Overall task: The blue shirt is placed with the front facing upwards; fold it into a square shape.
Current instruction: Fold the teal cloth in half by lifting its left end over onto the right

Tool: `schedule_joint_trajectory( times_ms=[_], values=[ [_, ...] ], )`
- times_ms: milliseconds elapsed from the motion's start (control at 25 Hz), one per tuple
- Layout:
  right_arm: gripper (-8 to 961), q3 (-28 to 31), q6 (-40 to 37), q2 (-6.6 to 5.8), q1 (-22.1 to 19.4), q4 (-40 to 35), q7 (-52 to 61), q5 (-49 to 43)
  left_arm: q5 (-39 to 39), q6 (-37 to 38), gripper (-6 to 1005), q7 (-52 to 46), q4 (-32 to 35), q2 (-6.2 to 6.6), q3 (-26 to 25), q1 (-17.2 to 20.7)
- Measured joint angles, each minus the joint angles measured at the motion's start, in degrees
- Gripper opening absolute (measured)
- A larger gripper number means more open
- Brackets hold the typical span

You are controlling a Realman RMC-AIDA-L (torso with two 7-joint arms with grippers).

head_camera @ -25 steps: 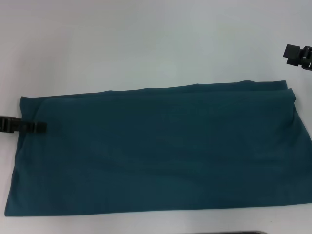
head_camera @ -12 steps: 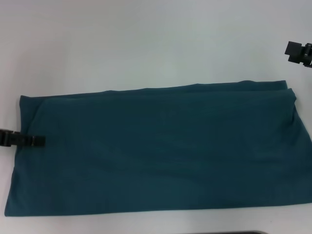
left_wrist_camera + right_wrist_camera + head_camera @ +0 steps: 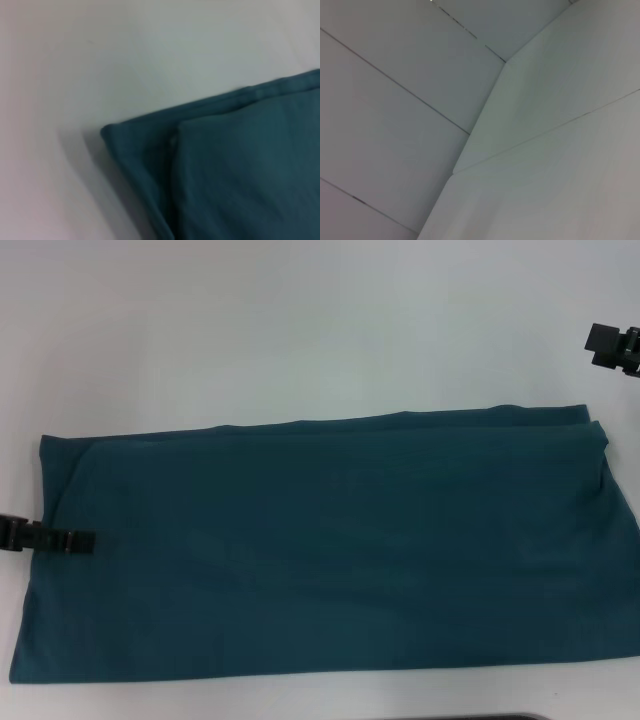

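Observation:
The blue shirt (image 3: 320, 545) lies flat on the white table as a long folded band, plain teal side up, reaching from the left edge to the right edge of the head view. My left gripper (image 3: 72, 539) hovers low over the shirt's left end, about midway along that short side. The left wrist view shows a layered corner of the shirt (image 3: 235, 170) with the folded edges stacked. My right gripper (image 3: 610, 348) is off the cloth, beyond the shirt's far right corner. No lettering or label shows.
The white table (image 3: 300, 330) stretches beyond the shirt's far edge. A dark strip (image 3: 500, 717) runs along the near edge of the head view. The right wrist view shows only pale panels with thin seams (image 3: 470, 135).
My left gripper has slid along the shirt's left end toward the near edge. The shirt and the right gripper have stayed where they were.

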Motion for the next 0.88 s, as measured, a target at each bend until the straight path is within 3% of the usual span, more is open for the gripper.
schedule_joint_trajectory(
  times_ms=[880],
  values=[
    [852,0.0,0.0,-0.46,0.1,0.0,0.5,0.0,-0.1,2.0,872,-0.8,-0.6,0.6,0.1,-1.7]
  ],
)
